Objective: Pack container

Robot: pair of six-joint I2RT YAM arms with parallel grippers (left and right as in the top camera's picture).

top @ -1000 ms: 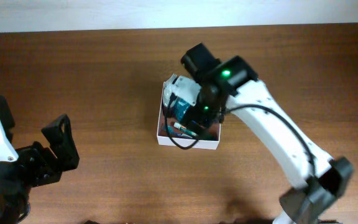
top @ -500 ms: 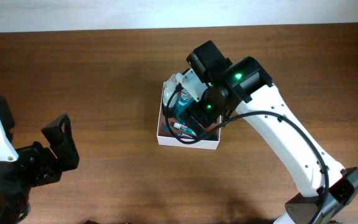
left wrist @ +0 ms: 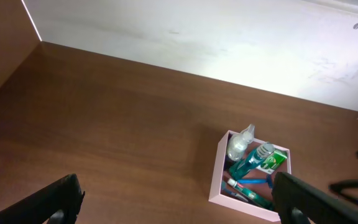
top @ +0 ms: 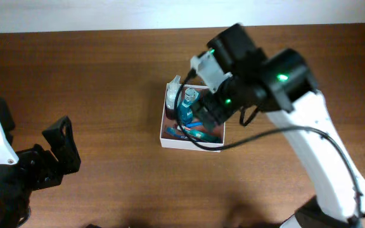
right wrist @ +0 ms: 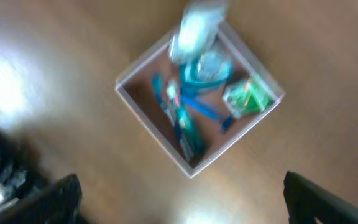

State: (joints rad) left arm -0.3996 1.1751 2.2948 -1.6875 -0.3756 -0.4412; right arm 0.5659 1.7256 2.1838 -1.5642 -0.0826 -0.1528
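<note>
white-walled square shallow container, pinkish inside, centre of brown wooden table, holding toiletries (teal bottle, green-white packet, maybe toothbrushes) | right gripper above it, jaws spread, empty | left gripper well left, jaws spread, empty

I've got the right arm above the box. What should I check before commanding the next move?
1. Right gripper empty, jaws open: ok.
2. Left gripper empty, jaws open, well away from the container: ok.
3. Container sitting flat on the table: ok.
4. Everything inside the walls: not ok. The clear bottle leans in a corner with its top poking over the rim.
5. Green-and-white packet and teal bottle inside: ok.
6. Right wrist view sharp enough to aim by: not ok, it is blurred.
</note>
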